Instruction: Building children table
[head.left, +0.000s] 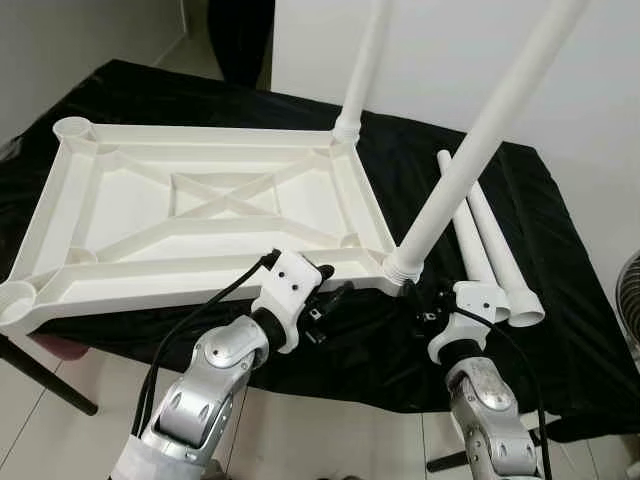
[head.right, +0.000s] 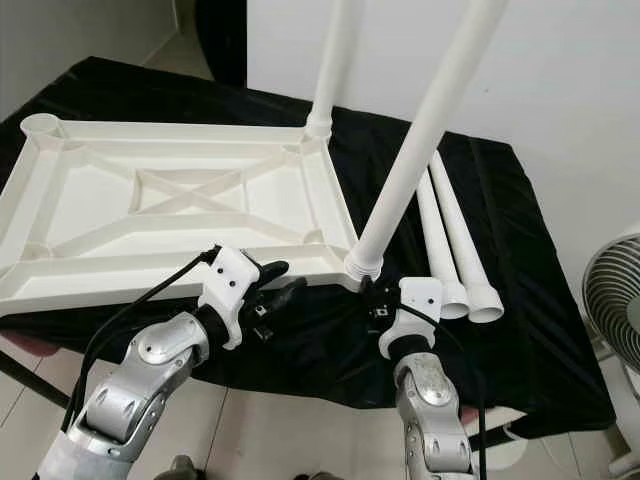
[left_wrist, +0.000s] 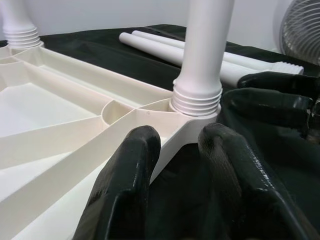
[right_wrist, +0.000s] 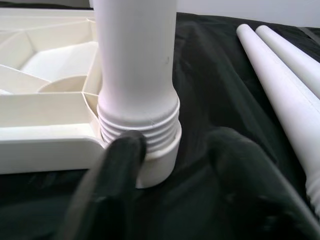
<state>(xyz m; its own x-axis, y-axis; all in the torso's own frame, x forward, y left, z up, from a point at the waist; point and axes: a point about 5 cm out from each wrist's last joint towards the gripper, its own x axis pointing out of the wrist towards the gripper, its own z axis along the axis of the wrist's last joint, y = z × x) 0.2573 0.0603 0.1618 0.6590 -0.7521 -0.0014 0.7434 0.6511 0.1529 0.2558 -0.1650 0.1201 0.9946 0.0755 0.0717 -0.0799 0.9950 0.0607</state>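
Note:
A white plastic table top (head.left: 200, 268) lies upside down on a black cloth (head.left: 560, 330). One white leg (head.left: 470, 150) stands screwed into its near right corner socket, and another leg (head.left: 365, 60) stands in the far right corner. Two loose legs (head.left: 490, 240) lie side by side on the cloth to the right. My left gripper (head.left: 330, 300) is open at the top's near rim, just left of the near leg's threaded base (left_wrist: 197, 97). My right gripper (head.left: 425, 300) is open right in front of that base (right_wrist: 137, 125), one finger (right_wrist: 122, 150) close against the socket.
The two left corner sockets (head.left: 70, 127) (head.left: 15, 295) stand without legs. A fan (head.right: 610, 300) is on the floor at the right. The cloth's near edge hangs above pale floor, with a dark table leg (head.left: 40, 380) at the left.

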